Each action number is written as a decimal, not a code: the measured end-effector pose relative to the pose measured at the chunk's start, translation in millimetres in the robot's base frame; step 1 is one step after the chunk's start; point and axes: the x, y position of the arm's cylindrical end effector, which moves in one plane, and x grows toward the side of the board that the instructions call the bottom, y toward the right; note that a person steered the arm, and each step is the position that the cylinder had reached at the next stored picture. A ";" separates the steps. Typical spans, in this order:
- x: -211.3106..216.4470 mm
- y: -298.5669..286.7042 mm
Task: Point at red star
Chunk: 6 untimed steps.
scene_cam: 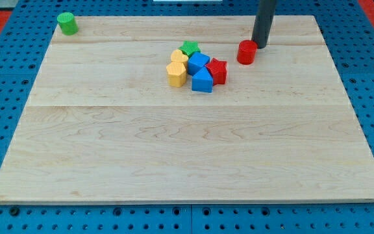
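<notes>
Tip: my tip (pixel 260 46) is sitting near the view's top right, just beside the red cylinder (pixel 246 52), on its right; the rod has no jaws to open or shut, so it is holding nothing.
Board: the wooden board (pixel 174 149) is lying flat and bare over its lower half, giving plenty of room for a roundabout path.
Cluster: the blocks are huddling together left of the tip, with the red star on the cluster's right edge.
Step in hand: judging from the task, the tip is needing to travel left and down a little, skirting the red cylinder so it is not shoved into the cluster, and stopping just beside the star without nudging it.
Red star: the red star (pixel 217 70) is resting right of the two blue blocks (pixel 200 73), touching or nearly touching them; its points are looking blunt and its colour is matching the cylinder's.
Others: a yellow block (pixel 176 71), a green star (pixel 189 47) at the cluster's top.
Far corner: a green cylinder (pixel 67 23) is standing well apart at the top left.
</notes>
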 end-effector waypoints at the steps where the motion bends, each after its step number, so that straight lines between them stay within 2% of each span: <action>1: 17.9 5.8; 2: 56.4 6.0; 4: 107.5 -15.3; 6: 115.3 -38.9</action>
